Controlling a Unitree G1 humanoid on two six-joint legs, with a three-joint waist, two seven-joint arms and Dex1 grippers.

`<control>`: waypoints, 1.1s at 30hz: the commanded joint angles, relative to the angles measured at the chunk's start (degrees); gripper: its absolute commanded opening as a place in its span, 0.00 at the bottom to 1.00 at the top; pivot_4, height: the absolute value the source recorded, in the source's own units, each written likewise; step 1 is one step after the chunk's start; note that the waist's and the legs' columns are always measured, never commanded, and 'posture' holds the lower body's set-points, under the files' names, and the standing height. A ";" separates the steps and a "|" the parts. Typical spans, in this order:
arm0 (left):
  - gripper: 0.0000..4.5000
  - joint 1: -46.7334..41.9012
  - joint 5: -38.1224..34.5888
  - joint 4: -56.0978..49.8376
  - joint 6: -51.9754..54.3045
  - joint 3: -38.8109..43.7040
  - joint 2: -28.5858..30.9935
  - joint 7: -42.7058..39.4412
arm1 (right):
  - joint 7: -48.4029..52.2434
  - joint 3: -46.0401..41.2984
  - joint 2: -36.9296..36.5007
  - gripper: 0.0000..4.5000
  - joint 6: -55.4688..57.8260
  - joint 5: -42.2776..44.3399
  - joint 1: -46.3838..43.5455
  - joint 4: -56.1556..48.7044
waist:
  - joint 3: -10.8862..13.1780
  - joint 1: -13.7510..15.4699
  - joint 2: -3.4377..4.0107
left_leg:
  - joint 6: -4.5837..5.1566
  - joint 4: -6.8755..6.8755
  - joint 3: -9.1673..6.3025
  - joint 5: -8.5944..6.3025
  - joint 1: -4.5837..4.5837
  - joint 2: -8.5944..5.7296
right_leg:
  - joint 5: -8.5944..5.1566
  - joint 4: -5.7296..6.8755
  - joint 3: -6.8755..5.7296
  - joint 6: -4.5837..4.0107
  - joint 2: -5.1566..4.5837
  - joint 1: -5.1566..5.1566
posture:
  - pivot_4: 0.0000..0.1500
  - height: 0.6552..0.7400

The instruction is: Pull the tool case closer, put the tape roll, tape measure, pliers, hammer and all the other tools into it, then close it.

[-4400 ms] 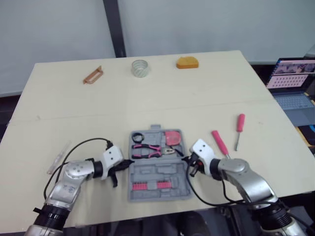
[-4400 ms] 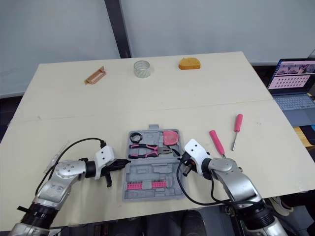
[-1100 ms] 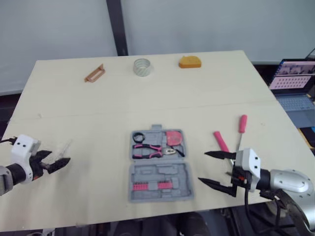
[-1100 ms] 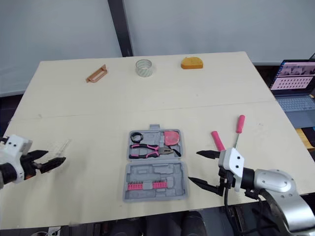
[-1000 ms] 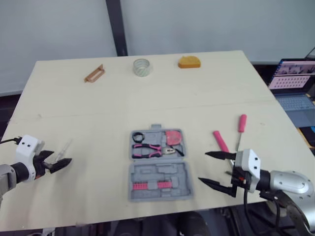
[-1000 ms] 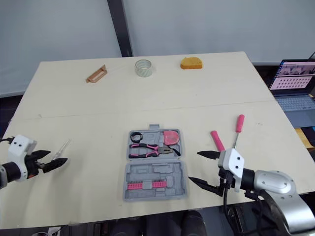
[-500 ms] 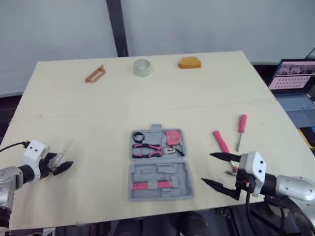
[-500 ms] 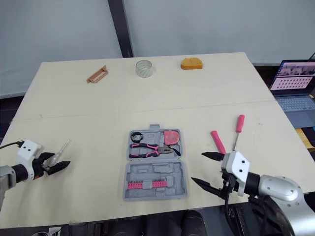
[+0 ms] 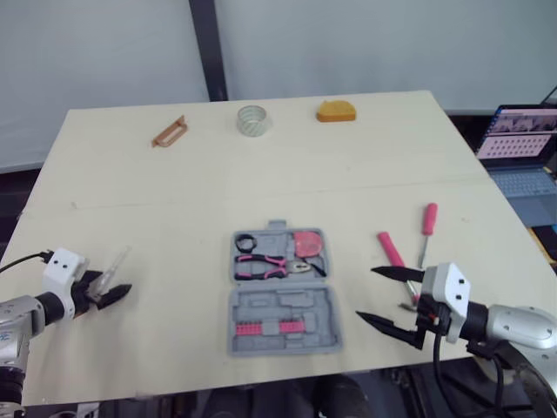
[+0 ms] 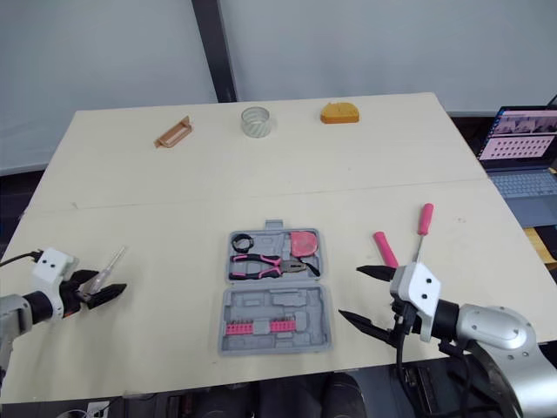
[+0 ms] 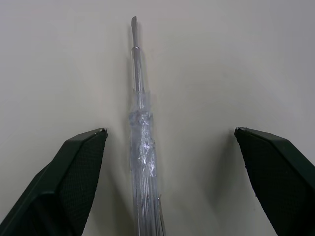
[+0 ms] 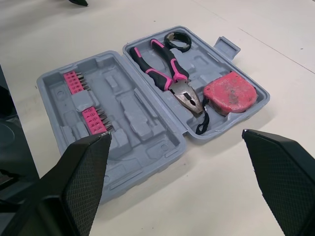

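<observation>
The grey tool case (image 9: 291, 305) lies open near the table's front edge. It holds pink pliers (image 9: 260, 264), a red tape measure (image 9: 306, 244), a black ring (image 9: 244, 243) and pink bits (image 9: 265, 329). My right gripper (image 9: 366, 293) stands open just right of the case, nothing between its fingers. A pink-handled tool (image 9: 391, 251) and a red screwdriver (image 9: 426, 226) lie beyond it. My left gripper (image 9: 111, 291) is open at the far left, its fingers on either side of a clear-handled screwdriver (image 11: 142, 147). In the right wrist view I see the case (image 12: 142, 123) and pliers (image 12: 170, 73).
At the table's far edge lie a clear tape roll (image 9: 251, 119), an orange object (image 9: 334, 111) and a brown handle-shaped piece (image 9: 169, 131). An open laptop (image 9: 520, 148) stands off the table to the right. Bare tabletop lies between the case and the far objects.
Both grippers have left the case's sides and swung outward. In the last second the left gripper crept toward the clear screwdriver and the right drifted slightly rightward. The case has stayed put.
</observation>
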 commanded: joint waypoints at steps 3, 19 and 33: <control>0.79 -0.82 1.06 1.10 2.15 -1.79 -1.63 -0.30 | -0.37 -0.31 -0.11 1.00 0.31 0.87 0.16 -1.81 | -0.03 0.12 0.04 | 0.00 0.04 0.00 0.00 0.00 0.00 | 0.00 0.02 0.00 0.00 0.00 0.01 | 1.00 1.00; 0.00 3.73 -0.82 -12.41 2.75 -2.38 2.11 -9.33 | 0.22 -0.57 -0.61 1.00 -0.04 0.76 0.42 -1.13 | -0.05 -0.26 0.05 | 0.01 0.00 0.03 -0.01 0.00 0.00 | 0.00 0.00 -0.01 0.00 0.00 -0.02 | 1.00 1.00; 0.00 -4.15 -3.08 -41.95 13.06 -14.03 8.60 -19.20 | 2.62 3.21 -1.04 1.00 -2.76 -1.35 -4.79 3.72 | 0.05 -0.33 -0.15 | 0.02 0.02 0.12 -0.04 -0.05 0.08 | 0.02 -0.04 -0.01 -0.05 0.03 -0.08 | 1.00 1.00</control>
